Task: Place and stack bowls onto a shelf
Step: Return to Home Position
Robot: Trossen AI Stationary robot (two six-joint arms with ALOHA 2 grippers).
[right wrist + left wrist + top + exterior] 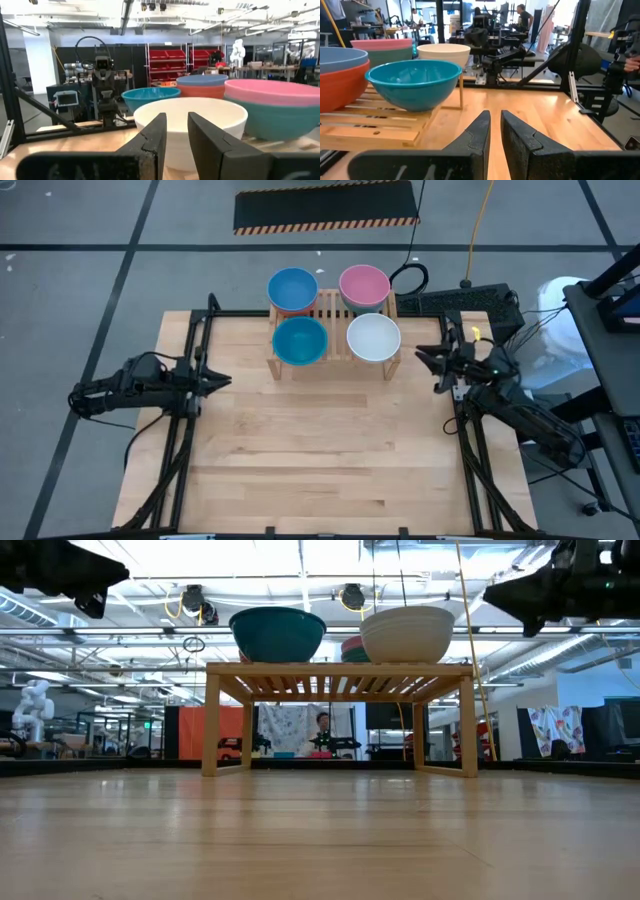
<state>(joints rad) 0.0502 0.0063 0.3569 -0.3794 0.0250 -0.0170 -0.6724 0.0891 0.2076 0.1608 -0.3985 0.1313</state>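
The slatted wooden shelf (333,330) stands at the table's far edge. On it, the teal bowl (300,340) and the white bowl (374,337) sit upright on the near slats. Behind them, the light blue bowl (293,288) is nested in the red bowl (340,87), and the pink bowl (364,285) in the dark green one (392,56). My left gripper (222,380) hovers at the table's left side, slightly open and pointing right. My right gripper (420,358) hovers at the right side, slightly open and pointing left at the white bowl (220,112). Neither holds anything.
Black frame rails (190,410) run along the table's left and right sides. Bare tabletop (330,450) lies between the arms and in front of the shelf. Cables and equipment (470,300) sit beyond the far right corner. People show far off in the room.
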